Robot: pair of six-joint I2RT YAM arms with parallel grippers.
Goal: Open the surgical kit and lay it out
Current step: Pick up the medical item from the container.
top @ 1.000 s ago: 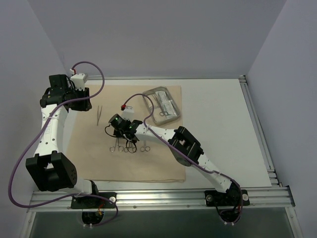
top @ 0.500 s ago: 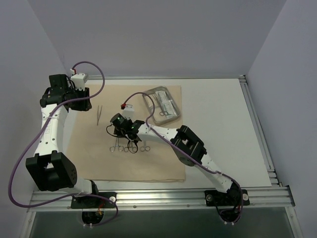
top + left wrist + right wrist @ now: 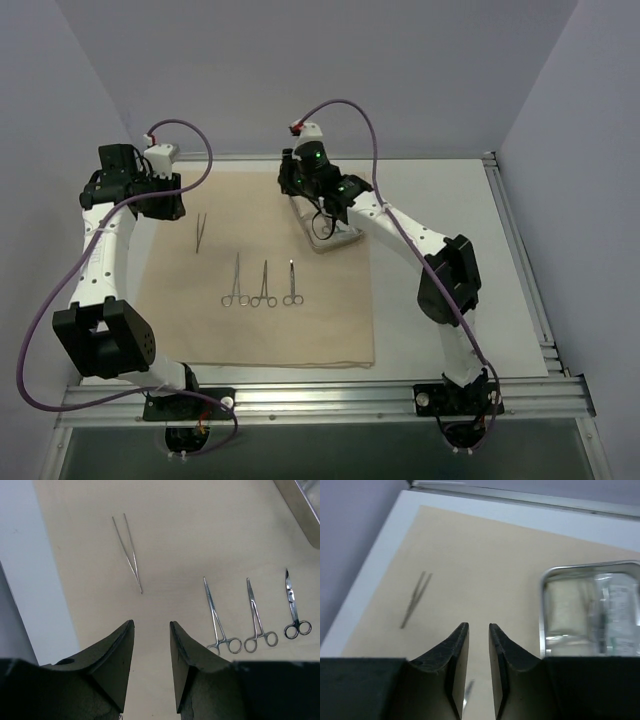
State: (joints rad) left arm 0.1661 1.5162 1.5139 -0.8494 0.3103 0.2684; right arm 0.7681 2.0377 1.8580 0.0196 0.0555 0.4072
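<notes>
The tray (image 3: 543, 620) sits just right of the right tool (image 3: 478, 626), jaws slightly parted, empty; the farther left tool (image 3: 151, 623) gapes empty.

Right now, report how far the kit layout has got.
Done: cloth spread flat, tweezers and three ring-handled instruments laid out on it. In hand: nothing; the right tool hovers empty beside the tray. Left: the packets and a ring-handled instrument in the tray.
</notes>
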